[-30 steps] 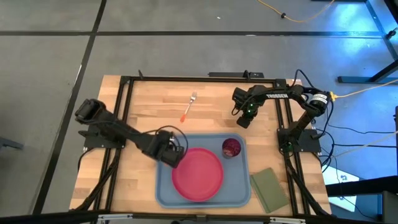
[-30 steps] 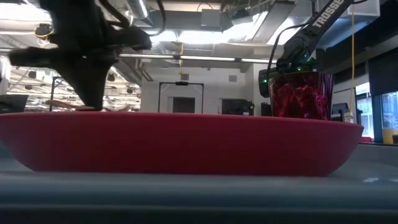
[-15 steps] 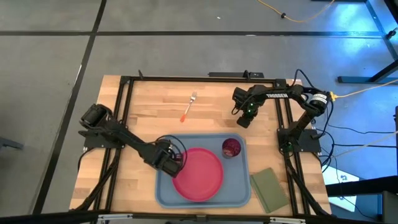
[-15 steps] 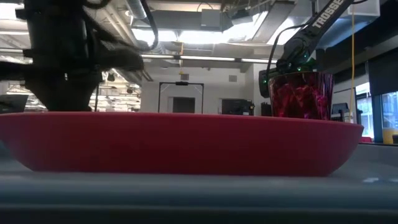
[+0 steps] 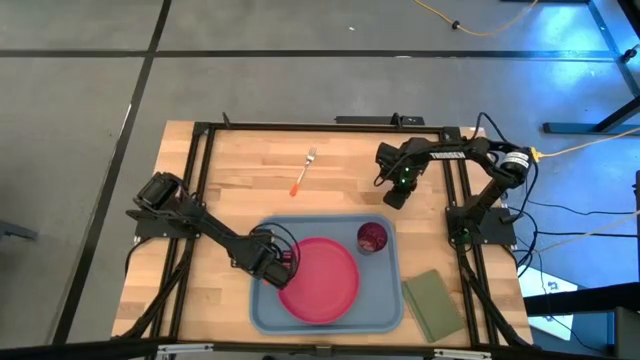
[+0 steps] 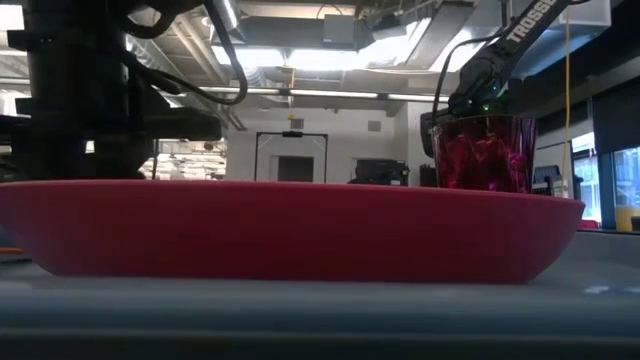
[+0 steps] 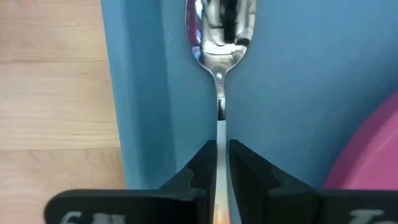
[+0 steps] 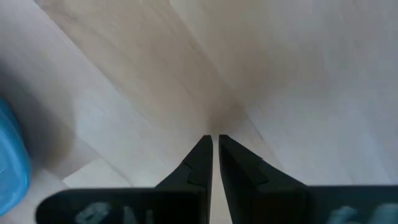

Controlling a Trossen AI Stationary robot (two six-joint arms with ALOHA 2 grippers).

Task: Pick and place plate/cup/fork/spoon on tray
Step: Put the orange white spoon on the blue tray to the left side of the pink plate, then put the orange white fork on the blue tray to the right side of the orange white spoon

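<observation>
**Spoon going down onto the tray, fork waiting on the table**

High view: the left gripper [image 5: 272, 262] is hovering low over the light blue tray [image 5: 385, 310], at the 9 o'clock edge of the pink-red plate [image 5: 320, 280], which is lying in the tray's middle. The dark red cup [image 5: 372, 237] is standing on the tray at about 1 o'clock from the plate, just beside its rim. The fork [image 5: 304, 171] is lying on the bare wood at 12 o'clock from the tray, well apart from it. The right gripper [image 5: 393, 195] is waiting over the table at 12 o'clock from the cup. An olive-green pad [image 5: 433, 304] is lying at the tray's 3 o'clock side.

Low view: the plate [image 6: 290, 228] is filling the foreground, with the cup [image 6: 484, 152] behind it; the dark arm at 10 o'clock has its fingers hidden by the plate.

Left wrist view: the fingers [image 7: 198, 175] are starting to open around the thin handle of the spoon [image 7: 220, 37], whose bowl is sitting over the tray floor [image 7: 292, 68] between the raised rim and the plate edge [image 7: 373, 155].

Right wrist view: the right gripper's fingers [image 8: 196, 163] are nearly together, holding nothing, above bare wood.

The spoon placement appears to be the step in hand. Next, the left fingers will probably need to finish parting and lift straight away, leaving the fork as the last item.
</observation>
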